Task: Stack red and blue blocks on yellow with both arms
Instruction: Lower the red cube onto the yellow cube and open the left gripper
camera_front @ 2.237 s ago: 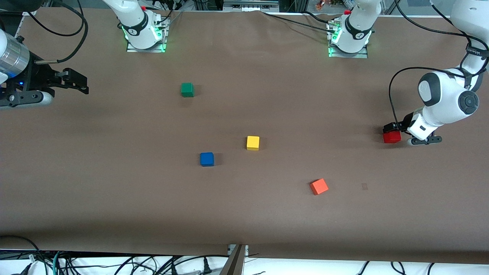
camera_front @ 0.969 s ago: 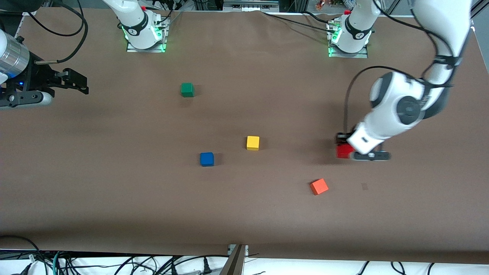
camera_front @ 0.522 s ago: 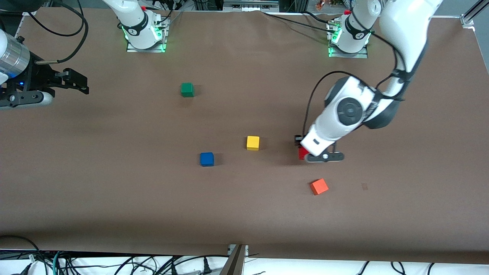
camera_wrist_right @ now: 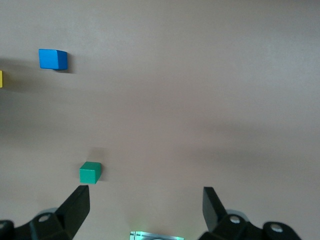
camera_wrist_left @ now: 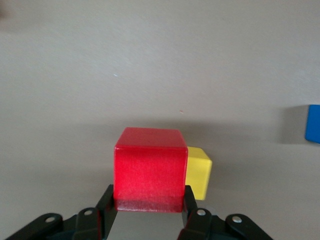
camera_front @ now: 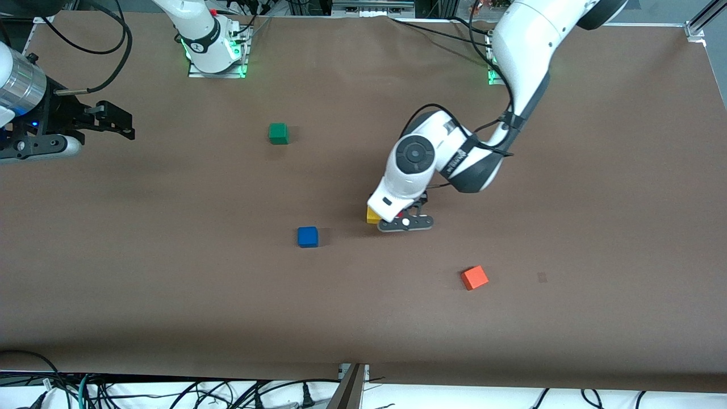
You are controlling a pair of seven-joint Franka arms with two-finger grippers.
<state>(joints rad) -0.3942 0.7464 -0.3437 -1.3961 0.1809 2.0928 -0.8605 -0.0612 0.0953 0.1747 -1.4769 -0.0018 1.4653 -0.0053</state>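
Left wrist view: the left gripper (camera_wrist_left: pixel 150 212) is clenched on the red cube (camera_wrist_left: pixel 150 170), one finger on each side face, with the yellow cube (camera_wrist_left: pixel 200 172) lower down and partly covered by it.
Left gripper, front view: left gripper (camera_front: pixel 400 218) up in the air over the yellow cube (camera_front: pixel 372 216), which shows only as a sliver beside the wrist.
Blue cube (camera_front: pixel 308 237): on the brown table (camera_front: pixel 170 284), near the yellow cube, toward the right arm's end.
Right gripper (camera_wrist_right: pixel 145 205): fingers spread, nothing between them; the arm waits at its own end of the table, right gripper (camera_front: pixel 116 122).
Green cube (camera_front: pixel 278 133): farther from the front camera than the blue one.
Orange cube (camera_front: pixel 474 278): nearest the front camera, turned askew.
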